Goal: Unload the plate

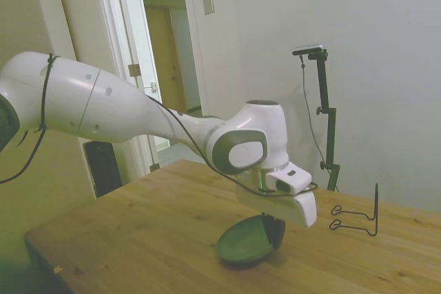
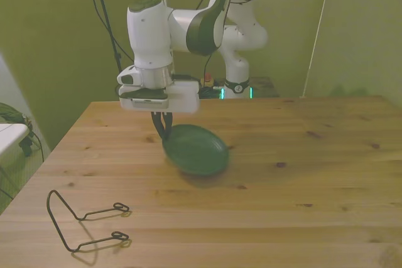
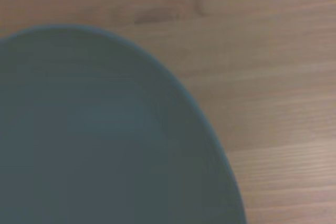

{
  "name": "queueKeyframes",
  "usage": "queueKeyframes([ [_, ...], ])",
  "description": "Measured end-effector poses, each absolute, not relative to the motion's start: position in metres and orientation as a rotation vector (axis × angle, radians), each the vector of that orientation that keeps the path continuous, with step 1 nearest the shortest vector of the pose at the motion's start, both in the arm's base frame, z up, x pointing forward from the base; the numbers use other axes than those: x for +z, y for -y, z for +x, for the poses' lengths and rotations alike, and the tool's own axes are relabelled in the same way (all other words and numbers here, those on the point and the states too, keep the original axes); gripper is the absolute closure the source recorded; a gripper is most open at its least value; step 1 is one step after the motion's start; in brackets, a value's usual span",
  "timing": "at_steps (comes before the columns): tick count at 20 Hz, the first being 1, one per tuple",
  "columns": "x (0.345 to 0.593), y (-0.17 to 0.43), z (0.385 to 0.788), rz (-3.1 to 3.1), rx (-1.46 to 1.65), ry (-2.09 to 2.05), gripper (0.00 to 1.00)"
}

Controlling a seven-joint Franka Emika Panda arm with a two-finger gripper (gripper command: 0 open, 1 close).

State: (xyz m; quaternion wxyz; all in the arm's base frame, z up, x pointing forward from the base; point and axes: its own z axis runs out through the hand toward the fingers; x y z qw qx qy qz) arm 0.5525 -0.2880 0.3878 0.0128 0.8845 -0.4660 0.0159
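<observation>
The gripper (image 2: 164,127) pinches the rim of the green plate (image 2: 196,150), holding it tilted over the counter (image 2: 301,155); the plate carries nothing

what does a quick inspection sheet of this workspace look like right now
surface: wooden table, bare planks with a few dark knots
job's things: green plate, tilted, one edge down near the table, its other edge held at the end effector; nothing on it
clutter: black wire stand, off the plate, near the table's front corner at the front view's left
end effector: end effector shut on the plate's rim, fingers pointing down
cables: black cable strapped along the arm, looping to the wrist
surroundings: plain wall, open doorway behind the arm in the side view; no person seen
</observation>
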Motion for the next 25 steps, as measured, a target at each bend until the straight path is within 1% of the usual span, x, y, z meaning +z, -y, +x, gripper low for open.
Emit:
queueKeyframes([
  [2,0.374,0.293,0.551,2.742,0.034,1.451,1.00],
  [4,0.368,0.295,0.552,2.737,0.030,1.450,1.00],
  [8,0.371,0.296,0.553,2.736,0.041,1.450,1.00],
  [9,0.372,0.296,0.554,2.736,0.046,1.450,0.00],
  [14,0.383,0.299,0.557,2.736,0.075,1.451,0.00],
  [20,0.396,0.306,0.551,2.747,0.085,1.443,0.00],
  [23,0.415,0.304,0.547,2.758,0.077,1.446,0.00],
  [25,0.438,0.300,0.545,2.769,0.073,1.447,0.00],
])
